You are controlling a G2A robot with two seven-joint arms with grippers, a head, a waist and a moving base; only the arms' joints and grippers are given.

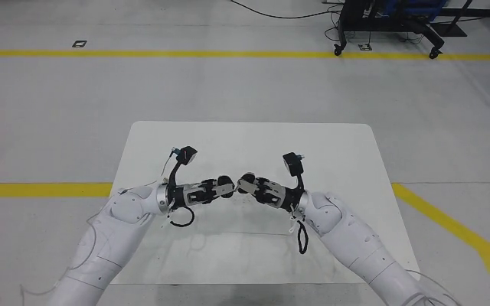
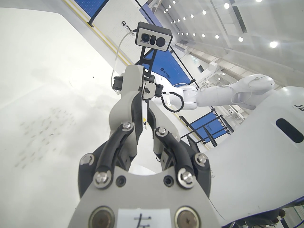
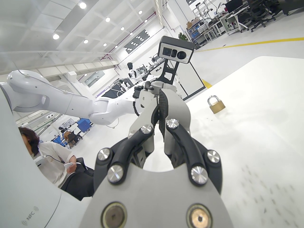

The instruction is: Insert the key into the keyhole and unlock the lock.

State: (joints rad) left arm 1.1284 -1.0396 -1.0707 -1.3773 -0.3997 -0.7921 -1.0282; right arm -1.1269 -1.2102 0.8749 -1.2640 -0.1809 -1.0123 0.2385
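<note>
A brass padlock [image 3: 216, 105] with a silver shackle lies on the white table [image 3: 261, 124], a little beyond my right gripper [image 3: 158, 94] and apart from it. That gripper is shut, with a thin silvery thing, likely the key, showing at its fingertips. My left gripper [image 2: 143, 91] is slightly open, and I see no key in it. In the top view the left gripper [image 1: 227, 185] and the right gripper [image 1: 244, 183] meet tip to tip above the middle of the table, both held roughly level. The arms hide the table under them there.
The white table [image 1: 253, 141] has rounded corners, and its far edge lies well beyond the arms. Each wrist's camera bracket [image 1: 186, 156] [image 1: 292, 163] sticks up above its gripper. A black wheeled frame [image 1: 390, 27] stands on the floor far behind.
</note>
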